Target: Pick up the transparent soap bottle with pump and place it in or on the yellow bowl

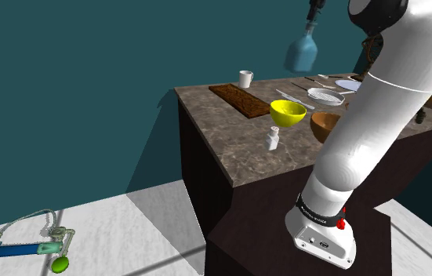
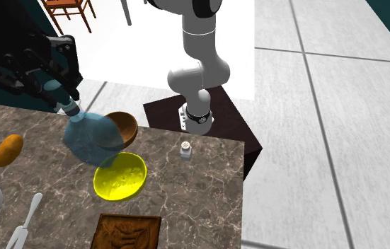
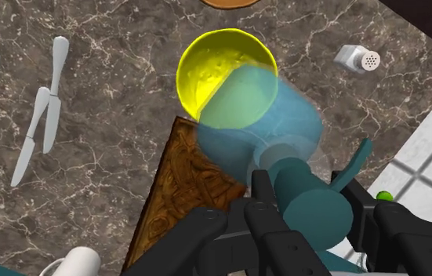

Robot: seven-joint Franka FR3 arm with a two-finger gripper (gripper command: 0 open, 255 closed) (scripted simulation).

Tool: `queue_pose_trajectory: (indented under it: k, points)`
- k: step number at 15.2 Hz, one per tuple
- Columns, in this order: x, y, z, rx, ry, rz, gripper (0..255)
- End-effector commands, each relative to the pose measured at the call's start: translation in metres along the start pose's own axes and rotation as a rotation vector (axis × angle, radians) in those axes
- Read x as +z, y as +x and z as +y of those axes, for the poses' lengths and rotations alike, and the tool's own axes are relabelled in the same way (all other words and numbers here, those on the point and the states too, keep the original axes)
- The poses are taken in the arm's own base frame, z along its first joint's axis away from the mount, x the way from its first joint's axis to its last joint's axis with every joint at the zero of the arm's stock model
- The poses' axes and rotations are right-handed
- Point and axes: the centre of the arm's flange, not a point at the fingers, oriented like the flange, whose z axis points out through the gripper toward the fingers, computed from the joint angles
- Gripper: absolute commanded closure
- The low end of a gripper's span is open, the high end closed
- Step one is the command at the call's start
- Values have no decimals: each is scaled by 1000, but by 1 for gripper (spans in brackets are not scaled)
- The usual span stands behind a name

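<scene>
shaker (image 1: 272, 139): stood upright on the counter (image 1: 237, 153)
yellow bowl (image 1: 288, 114): sat just beside the shaker
soap bottle (image 1: 301, 53): see-through blue, hung in the air over the yellow bowl's edge
gripper (image 1: 314, 19): pinched the soap bottle's pump neck

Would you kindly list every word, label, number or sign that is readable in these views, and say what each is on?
None can be read.
The arm's base carries a dark band with small light marks, too small to read.
The soap bottle, yellow bowl and white shaker show no lettering.
</scene>
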Motion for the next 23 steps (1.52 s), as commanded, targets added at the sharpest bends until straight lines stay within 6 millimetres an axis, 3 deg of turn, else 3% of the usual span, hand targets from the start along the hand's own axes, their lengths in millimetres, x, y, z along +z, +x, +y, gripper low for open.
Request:
queue_pose_trajectory:
  k: [1,23]
  points:
    - [-7,-5,10,-12,-5,-2,255]
    - [108,-10,20,-12,-5,-2,255]
